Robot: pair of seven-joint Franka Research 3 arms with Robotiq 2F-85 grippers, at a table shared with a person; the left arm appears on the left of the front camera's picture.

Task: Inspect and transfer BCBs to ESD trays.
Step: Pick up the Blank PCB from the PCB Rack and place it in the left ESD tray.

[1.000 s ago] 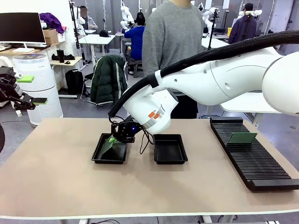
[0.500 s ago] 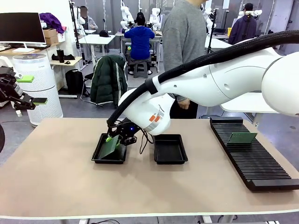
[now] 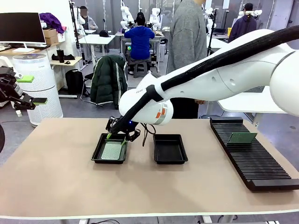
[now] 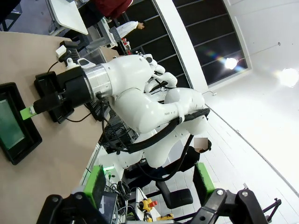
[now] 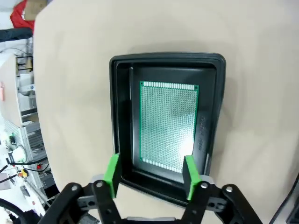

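There's the board [image 5: 168, 123] flat in the left tray [image 5: 120, 116], right gripper [image 5: 150, 170] spread wide above it; next, likely the rack [image 3: 261, 163].

Tan table [image 3: 56, 177] bears 2 black ESD trays [image 3: 96, 152] [image 3: 170, 150] and 1 slotted rack [image 3: 252, 161].

Left gripper [image 4: 149, 176] jaws wide apart, nothing between. Right gripper [image 4: 33, 109] hovers above ESD tray [image 4: 29, 140] on bench [image 4: 56, 163]; BCB [image 4: 9, 123] flat inside.
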